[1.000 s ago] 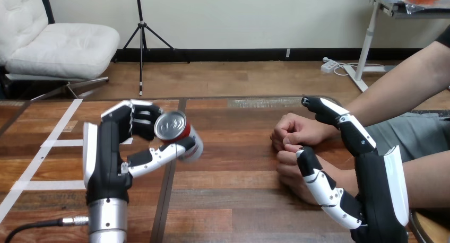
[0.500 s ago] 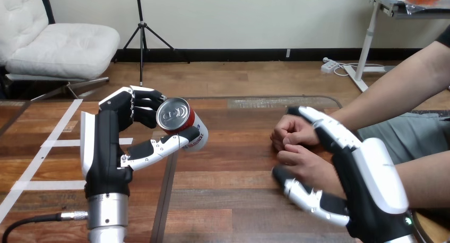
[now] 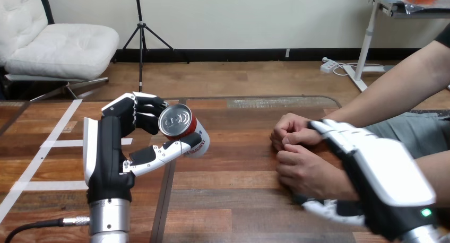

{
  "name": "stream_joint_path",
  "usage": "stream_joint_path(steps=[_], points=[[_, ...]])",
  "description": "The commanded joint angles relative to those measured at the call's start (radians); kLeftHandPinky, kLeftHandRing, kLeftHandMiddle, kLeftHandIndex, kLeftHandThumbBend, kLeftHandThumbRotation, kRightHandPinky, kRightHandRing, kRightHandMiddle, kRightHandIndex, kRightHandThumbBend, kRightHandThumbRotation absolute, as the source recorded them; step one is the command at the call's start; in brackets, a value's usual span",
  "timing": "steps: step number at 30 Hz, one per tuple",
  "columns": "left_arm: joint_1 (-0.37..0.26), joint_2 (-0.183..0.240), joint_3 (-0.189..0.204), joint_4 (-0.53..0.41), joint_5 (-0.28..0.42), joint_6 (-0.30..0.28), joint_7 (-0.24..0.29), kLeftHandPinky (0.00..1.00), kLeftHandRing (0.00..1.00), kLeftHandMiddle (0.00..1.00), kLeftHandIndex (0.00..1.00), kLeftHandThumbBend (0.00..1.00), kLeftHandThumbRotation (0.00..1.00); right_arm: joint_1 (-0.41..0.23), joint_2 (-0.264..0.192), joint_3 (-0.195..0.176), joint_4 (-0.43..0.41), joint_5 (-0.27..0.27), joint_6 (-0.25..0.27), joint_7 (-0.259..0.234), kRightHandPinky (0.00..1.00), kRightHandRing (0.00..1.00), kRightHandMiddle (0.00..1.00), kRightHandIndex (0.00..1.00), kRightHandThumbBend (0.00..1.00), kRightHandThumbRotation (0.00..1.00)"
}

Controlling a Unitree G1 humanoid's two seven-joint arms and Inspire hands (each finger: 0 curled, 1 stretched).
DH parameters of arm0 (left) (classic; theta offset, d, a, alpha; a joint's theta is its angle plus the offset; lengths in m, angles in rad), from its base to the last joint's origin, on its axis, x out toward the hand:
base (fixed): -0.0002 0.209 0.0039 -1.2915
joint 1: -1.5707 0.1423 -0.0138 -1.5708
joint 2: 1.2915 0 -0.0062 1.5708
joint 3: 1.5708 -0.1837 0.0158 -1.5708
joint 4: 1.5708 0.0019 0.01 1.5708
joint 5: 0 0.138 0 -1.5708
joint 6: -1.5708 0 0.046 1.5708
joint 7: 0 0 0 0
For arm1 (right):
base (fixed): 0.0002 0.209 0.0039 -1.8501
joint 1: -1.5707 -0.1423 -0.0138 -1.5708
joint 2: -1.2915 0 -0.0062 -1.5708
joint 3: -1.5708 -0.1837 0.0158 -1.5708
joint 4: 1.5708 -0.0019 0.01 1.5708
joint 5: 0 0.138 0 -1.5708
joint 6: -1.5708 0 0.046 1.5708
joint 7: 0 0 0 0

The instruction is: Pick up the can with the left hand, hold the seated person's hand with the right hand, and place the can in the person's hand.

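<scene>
As the can (image 3: pixel 183 129) is clasped, tilted, between the curled fingers and thumb of the left hand (image 3: pixel 111 147) above the table (image 3: pixel 239 200) at left, pickup is entered as done. Right hand (image 3: pixel 387 179): moving in the air by the person's near hand (image 3: pixel 308 171) at right; whether a grip is closed cannot be told. Outstanding, as judged: hold to be confirmed; can, well apart from that hand, to be carried right and placed

Around the raised can (image 3: pixel 180 127)
It sits in the left hand (image 3: pixel 114 147) above the surface (image 3: pixel 233 200); well to its right rest the person's hands (image 3: pixel 308 171), one behind the other, the right hand (image 3: pixel 384 176) in the air by the nearer one.
</scene>
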Motion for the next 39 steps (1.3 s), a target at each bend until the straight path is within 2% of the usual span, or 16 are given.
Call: stream_joint_path(steps=[1, 8, 20, 29, 39], points=[[-0.050, -0.008, 0.013, -0.063, 0.004, -0.039, 0.000, 0.39, 0.42, 0.44, 0.43, 0.74, 0.00, -0.069, -0.041, -0.022, -0.097, -0.018, 0.075, 0.057, 0.94, 0.93, 0.92, 0.88, 0.75, 0.22], [-0.051, -0.011, 0.014, -0.060, 0.009, -0.040, 0.001, 0.41, 0.42, 0.44, 0.43, 0.74, 0.00, -0.094, -0.095, -0.022, -0.105, -0.042, 0.148, 0.116, 0.97, 0.95, 0.93, 0.88, 0.76, 0.17], [-0.053, -0.009, 0.016, -0.050, 0.024, -0.050, 0.006, 0.41, 0.42, 0.44, 0.43, 0.73, 0.00, -0.134, -0.172, -0.005, -0.092, -0.095, 0.234, 0.201, 1.00, 0.99, 0.96, 0.90, 0.79, 0.21], [-0.054, -0.014, 0.020, -0.047, 0.029, -0.044, 0.009, 0.41, 0.42, 0.44, 0.43, 0.73, 0.00, -0.161, -0.215, 0.005, -0.072, -0.110, 0.272, 0.239, 1.00, 1.00, 0.98, 0.92, 0.80, 0.24], [-0.056, -0.015, 0.020, -0.045, 0.027, -0.042, 0.006, 0.41, 0.42, 0.44, 0.43, 0.73, 0.00, -0.193, -0.261, 0.021, -0.043, -0.125, 0.297, 0.282, 1.00, 1.00, 0.99, 0.93, 0.81, 0.23]])
